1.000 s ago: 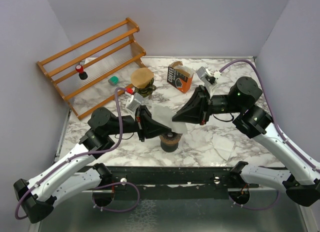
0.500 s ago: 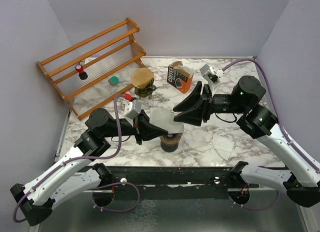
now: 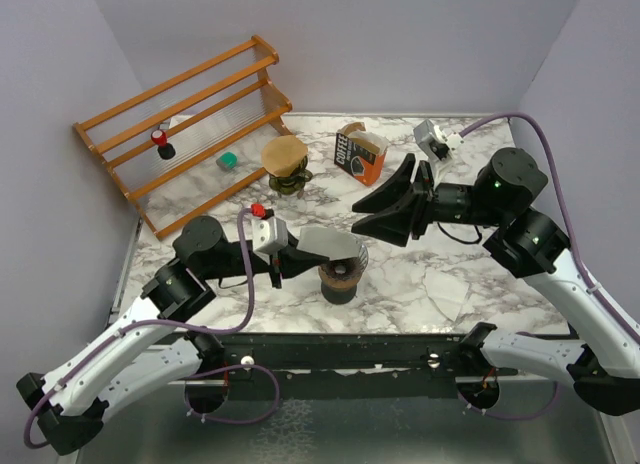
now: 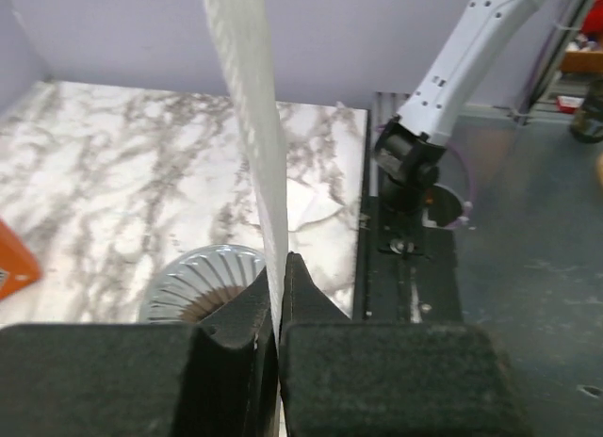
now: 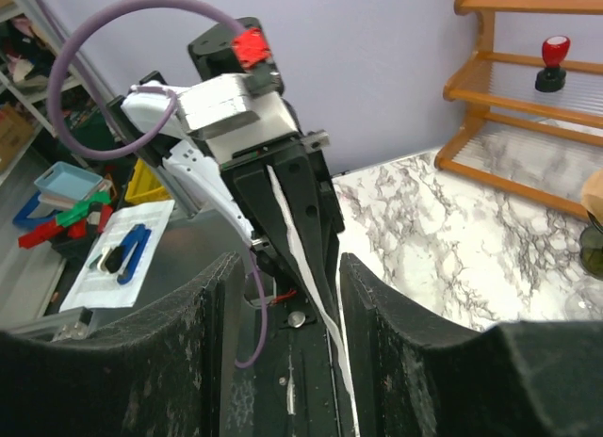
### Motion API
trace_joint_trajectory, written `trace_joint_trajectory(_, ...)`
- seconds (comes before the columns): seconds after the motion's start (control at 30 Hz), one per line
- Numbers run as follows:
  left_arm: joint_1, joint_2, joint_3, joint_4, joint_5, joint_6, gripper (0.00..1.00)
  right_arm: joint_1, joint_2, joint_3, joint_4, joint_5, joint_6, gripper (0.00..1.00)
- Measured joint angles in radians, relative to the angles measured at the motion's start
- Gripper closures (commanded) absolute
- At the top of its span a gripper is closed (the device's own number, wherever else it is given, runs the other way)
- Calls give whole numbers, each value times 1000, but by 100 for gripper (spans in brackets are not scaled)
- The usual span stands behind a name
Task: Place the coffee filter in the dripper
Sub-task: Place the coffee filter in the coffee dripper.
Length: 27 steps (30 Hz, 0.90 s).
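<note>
My left gripper is shut on a white paper coffee filter and holds it upright above the clear ribbed dripper near the table's front middle. In the left wrist view the filter stands edge-on between the black fingers, with the dripper below left. My right gripper is open and empty, a little right of and above the dripper. In the right wrist view the filter's edge shows between its spread fingers, untouched.
A wooden rack stands at the back left with a red-topped item. A green object, a second dripper holding a brown filter, and an orange coffee box sit behind the work spot.
My right gripper let go of the filter, opened and drew back to the right. My left gripper lowered the filter a little and turned it, still upright above the dripper.
</note>
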Motion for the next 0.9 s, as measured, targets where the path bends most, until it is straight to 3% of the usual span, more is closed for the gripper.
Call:
trace_joint_trajectory(0.3, 0, -65, -11, -6, -79, 173, 100, 0, 28, 25, -48, 25, -41, 51)
trace_joint_trajectory(0.9, 0, -1, -11, -36, -72, 208, 100, 0, 111, 63, -81, -75, -125, 52)
